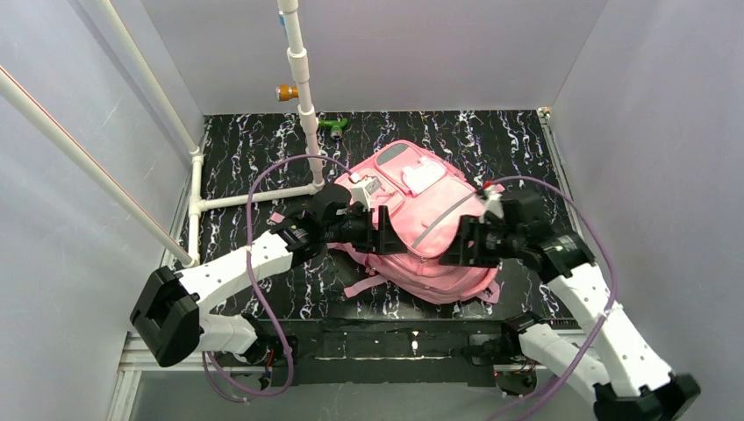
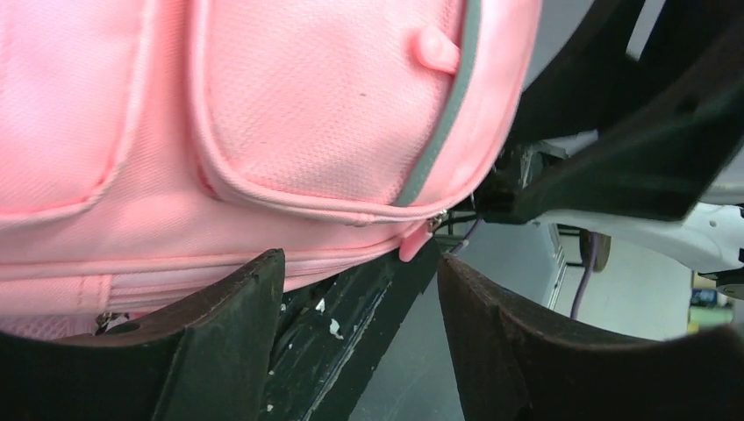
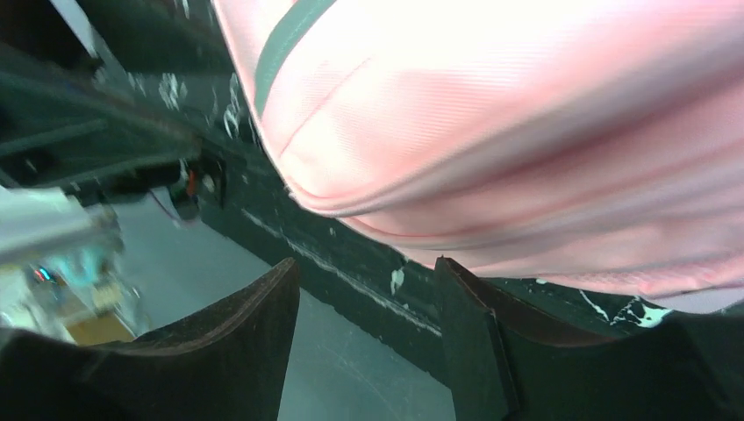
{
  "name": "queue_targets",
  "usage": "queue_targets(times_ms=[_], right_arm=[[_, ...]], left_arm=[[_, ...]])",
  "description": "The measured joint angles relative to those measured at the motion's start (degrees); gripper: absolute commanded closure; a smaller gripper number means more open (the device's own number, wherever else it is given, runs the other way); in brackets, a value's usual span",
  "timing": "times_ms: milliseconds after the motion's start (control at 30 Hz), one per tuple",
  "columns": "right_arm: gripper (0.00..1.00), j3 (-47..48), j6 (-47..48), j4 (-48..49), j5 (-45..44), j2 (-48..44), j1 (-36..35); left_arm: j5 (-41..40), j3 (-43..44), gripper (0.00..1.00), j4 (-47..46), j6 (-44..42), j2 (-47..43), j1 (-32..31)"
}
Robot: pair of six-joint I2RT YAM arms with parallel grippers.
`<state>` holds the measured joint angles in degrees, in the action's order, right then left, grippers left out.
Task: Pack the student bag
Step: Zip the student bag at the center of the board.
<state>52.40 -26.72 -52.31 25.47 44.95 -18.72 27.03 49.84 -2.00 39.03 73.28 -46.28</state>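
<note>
The student bag (image 1: 421, 219), a large pink backpack with a white patch (image 1: 424, 178), lies flat on the black marbled table (image 1: 509, 140). My left gripper (image 1: 384, 232) is at the bag's left side and my right gripper (image 1: 456, 248) at its right side, both low over its near half. In the left wrist view the left gripper (image 2: 360, 289) is open with nothing between its fingers. The bag (image 2: 307, 114) and a small pink zip pull (image 2: 412, 246) sit just above them. The right gripper (image 3: 364, 289) is open too, with the bag (image 3: 526, 132) over its right finger (image 3: 469, 333).
A white pipe frame (image 1: 303, 96) stands at the back left, with an orange fitting (image 1: 285, 91) on it and a green object (image 1: 333, 125) at its foot. Pink straps (image 1: 368, 282) trail toward the table's near edge. Grey walls close in both sides.
</note>
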Motion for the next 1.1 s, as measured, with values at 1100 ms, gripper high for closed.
queue_targets(times_ms=[1100], right_arm=[[0.53, 15.0, -40.0, -14.4, -80.7, 30.6, -67.8]], left_arm=[[-4.8, 5.8, 0.50, 13.1, 43.3, 6.6, 1.2]])
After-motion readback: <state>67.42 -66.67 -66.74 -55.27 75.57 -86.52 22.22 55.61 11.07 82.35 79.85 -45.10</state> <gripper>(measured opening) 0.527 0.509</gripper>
